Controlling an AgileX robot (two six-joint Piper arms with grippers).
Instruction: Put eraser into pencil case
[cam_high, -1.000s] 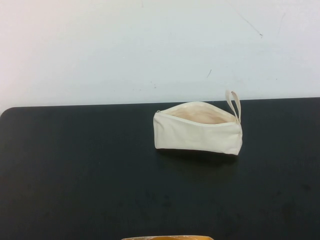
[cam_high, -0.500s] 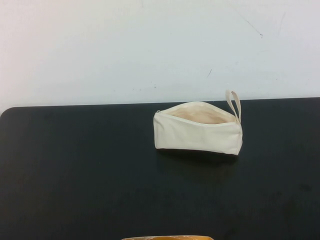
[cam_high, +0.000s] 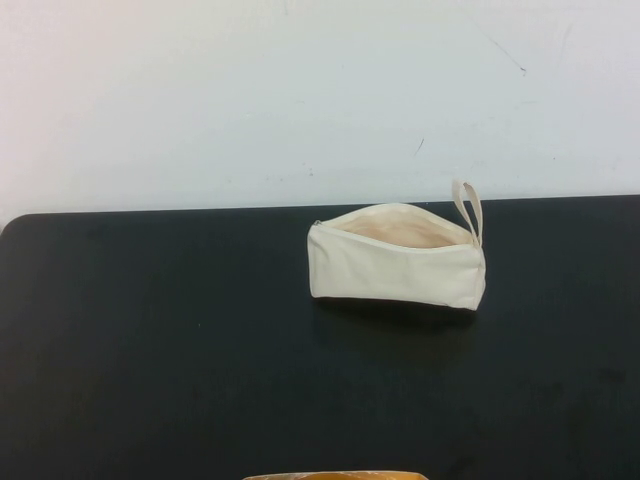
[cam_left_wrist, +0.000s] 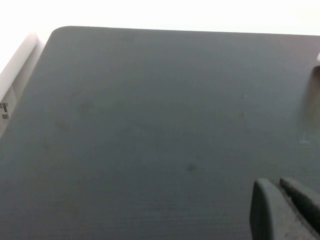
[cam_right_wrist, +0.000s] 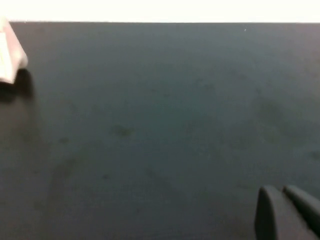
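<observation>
The pencil case (cam_high: 395, 262) is a cream-white pouch that stands on the black table (cam_high: 150, 350), right of centre near the far edge. Its top zipper is open and shows beige lining, and its loop strap (cam_high: 467, 208) stands up at the right end. The eraser is not in view in any frame. Neither gripper shows in the high view. My left gripper (cam_left_wrist: 275, 182) is shut and empty, low over bare table. My right gripper (cam_right_wrist: 279, 189) is shut and empty over bare table, and a corner of the pencil case (cam_right_wrist: 10, 57) shows far from it.
A white wall (cam_high: 300, 90) stands behind the table's far edge. A yellow-orange object (cam_high: 335, 476) shows at the middle of the near edge in the high view. The table's rounded far left corner (cam_left_wrist: 60, 31) shows in the left wrist view.
</observation>
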